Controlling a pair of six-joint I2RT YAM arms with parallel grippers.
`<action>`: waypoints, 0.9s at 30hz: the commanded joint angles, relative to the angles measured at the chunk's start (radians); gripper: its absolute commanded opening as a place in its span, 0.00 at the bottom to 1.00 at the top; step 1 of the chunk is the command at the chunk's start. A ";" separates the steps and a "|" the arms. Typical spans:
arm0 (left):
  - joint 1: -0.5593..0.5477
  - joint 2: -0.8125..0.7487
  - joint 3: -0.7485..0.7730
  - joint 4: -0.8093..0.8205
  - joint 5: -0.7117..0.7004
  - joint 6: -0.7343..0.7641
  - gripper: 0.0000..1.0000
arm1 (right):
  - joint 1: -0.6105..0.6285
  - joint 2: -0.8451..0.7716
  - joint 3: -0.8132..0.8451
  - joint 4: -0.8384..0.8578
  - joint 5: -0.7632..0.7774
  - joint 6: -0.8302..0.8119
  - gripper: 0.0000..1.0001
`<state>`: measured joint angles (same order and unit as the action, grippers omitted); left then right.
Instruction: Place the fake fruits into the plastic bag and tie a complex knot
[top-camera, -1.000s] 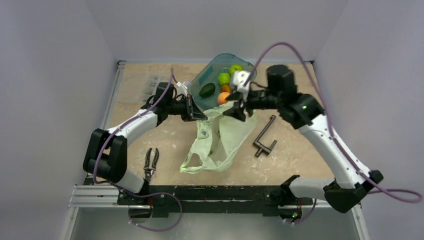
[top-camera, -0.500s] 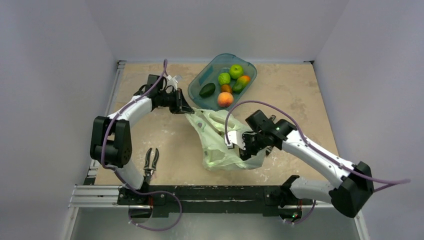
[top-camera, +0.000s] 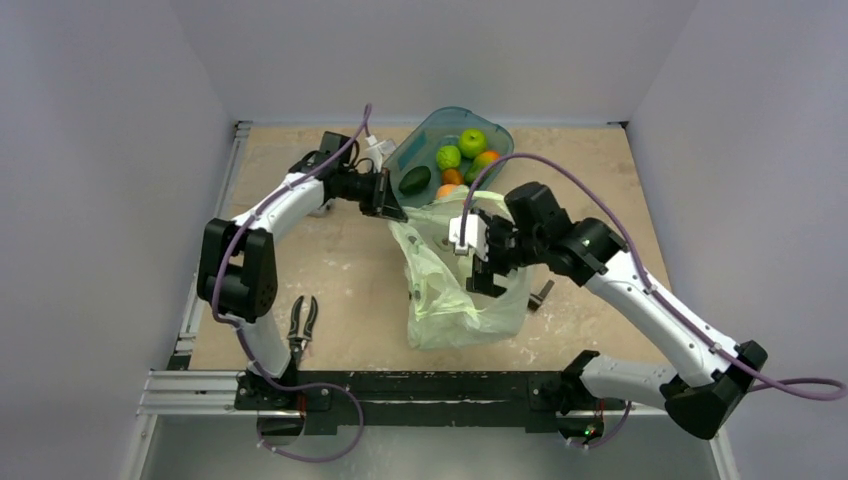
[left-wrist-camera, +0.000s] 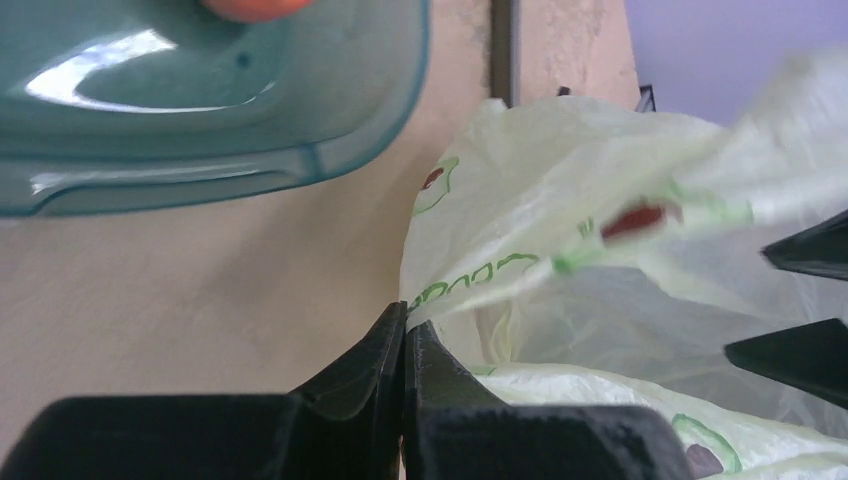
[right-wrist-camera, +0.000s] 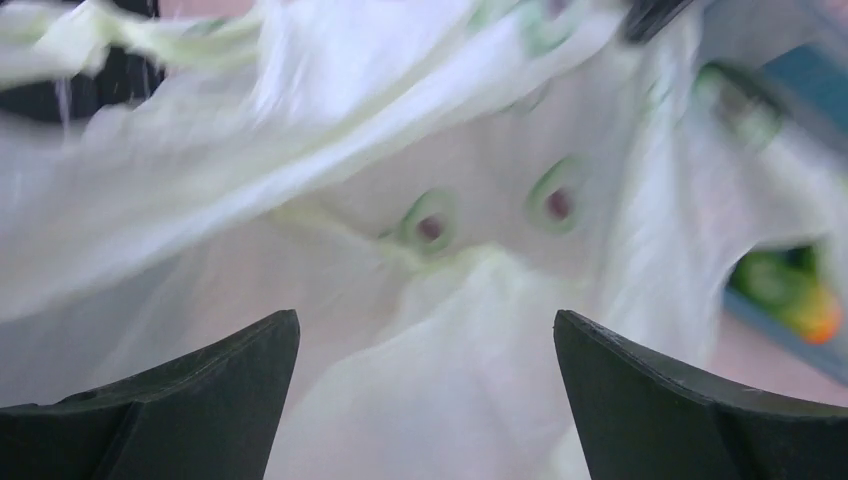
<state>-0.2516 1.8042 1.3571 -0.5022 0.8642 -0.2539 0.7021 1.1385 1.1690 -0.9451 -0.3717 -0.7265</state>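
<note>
— Beside the tub (top-camera: 500, 132), the left gripper (top-camera: 388, 196) reaches out long and low, its jaws closed on the rim of the plastic bag (top-camera: 455, 300). And the right one?

— The right gripper (top-camera: 487, 268) bends down over the bag's mouth with its fingers (right-wrist-camera: 200, 390) spread wide, gripping nothing.

— What has changed from half a second ago?

— Both grippers have shifted toward the tub, and the bag stands taller. The fruits (top-camera: 473, 143) lie in the tub, on a tan table (top-camera: 300, 250) between pale walls (top-camera: 100, 150).
</note>
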 joint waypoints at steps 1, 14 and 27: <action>-0.076 -0.049 0.066 0.012 0.095 0.055 0.00 | 0.004 -0.002 0.133 0.173 -0.060 0.087 0.99; -0.105 -0.073 0.056 0.033 0.115 0.128 0.00 | 0.005 0.043 0.118 0.321 0.191 0.131 0.99; -0.026 -0.070 0.096 0.131 0.289 0.187 0.00 | -0.136 0.203 0.003 0.245 0.123 0.282 0.54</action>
<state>-0.3508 1.7596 1.4200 -0.4808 1.0405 -0.0830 0.6682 1.4052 1.1671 -0.6598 -0.1795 -0.5285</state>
